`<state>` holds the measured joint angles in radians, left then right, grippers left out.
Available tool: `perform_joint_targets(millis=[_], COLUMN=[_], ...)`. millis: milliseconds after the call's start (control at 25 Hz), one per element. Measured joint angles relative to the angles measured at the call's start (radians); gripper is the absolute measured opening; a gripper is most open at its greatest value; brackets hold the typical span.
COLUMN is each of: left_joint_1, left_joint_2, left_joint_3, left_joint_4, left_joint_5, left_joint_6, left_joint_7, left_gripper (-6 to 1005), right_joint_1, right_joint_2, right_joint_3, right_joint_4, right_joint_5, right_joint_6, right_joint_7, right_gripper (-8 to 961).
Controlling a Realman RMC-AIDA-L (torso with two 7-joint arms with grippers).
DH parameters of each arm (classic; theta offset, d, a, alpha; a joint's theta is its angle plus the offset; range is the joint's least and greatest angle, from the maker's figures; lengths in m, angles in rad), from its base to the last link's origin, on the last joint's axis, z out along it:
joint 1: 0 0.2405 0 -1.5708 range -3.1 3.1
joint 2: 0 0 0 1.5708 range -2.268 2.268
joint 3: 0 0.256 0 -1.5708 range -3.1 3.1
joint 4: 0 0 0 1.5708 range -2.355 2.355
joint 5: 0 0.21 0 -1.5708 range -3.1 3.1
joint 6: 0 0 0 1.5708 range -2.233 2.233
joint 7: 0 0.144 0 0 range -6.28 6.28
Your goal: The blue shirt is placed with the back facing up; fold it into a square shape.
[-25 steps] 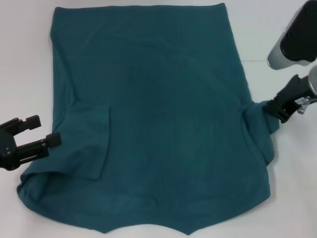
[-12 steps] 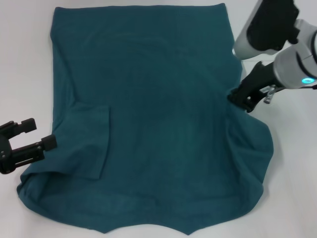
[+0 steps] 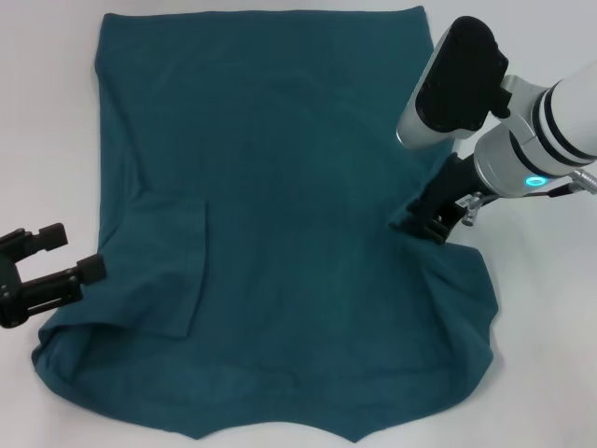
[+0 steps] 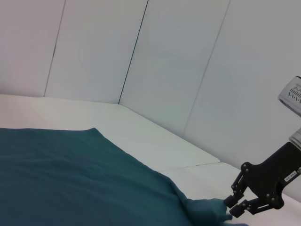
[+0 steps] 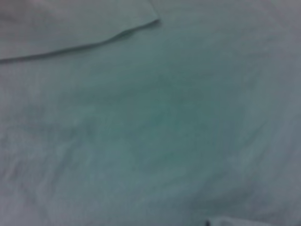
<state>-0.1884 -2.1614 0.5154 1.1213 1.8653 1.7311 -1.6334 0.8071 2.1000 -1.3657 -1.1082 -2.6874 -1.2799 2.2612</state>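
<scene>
The blue shirt lies spread over the white table, with its left sleeve folded in onto the body. My right gripper is shut on the right sleeve's fabric and holds it bunched over the shirt's right side. The left wrist view shows that same gripper pinching a gathered tip of cloth. My left gripper is open, just off the shirt's left edge, with nothing in it. The right wrist view is filled by shirt fabric with a folded edge running across it.
Bare white table borders the shirt on the left, and more of it lies to the right. White wall panels stand behind the table in the left wrist view.
My right gripper has moved left over the shirt, dragging the right sleeve inward from beyond the side edge. The left gripper has drawn back slightly to the left.
</scene>
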Motion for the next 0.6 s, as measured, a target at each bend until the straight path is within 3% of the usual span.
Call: perform_joint_targets(millis=[280, 600], left_joint_1=[0.001, 0.001], left_joint_2=[0.000, 0.000], left_joint_3=[0.004, 0.002], left_joint_4=[-0.003, -0.003], left_joint_5=[0.000, 0.000], left_joint_6=[-0.004, -0.007], left_joint_7=[0.002, 0.004], left_gripper=[873, 873], right_joint_1=[-0.019, -0.053], right_joint_2=[-0.005, -0.006], right_joint_3=[0.008, 0.014], right_joint_4=[-0.003, -0.127], right_joint_5=[0.034, -0.111], right_joint_6=[0.067, 0.046], right_joint_7=[0.008, 0.133], right_gripper=[202, 567])
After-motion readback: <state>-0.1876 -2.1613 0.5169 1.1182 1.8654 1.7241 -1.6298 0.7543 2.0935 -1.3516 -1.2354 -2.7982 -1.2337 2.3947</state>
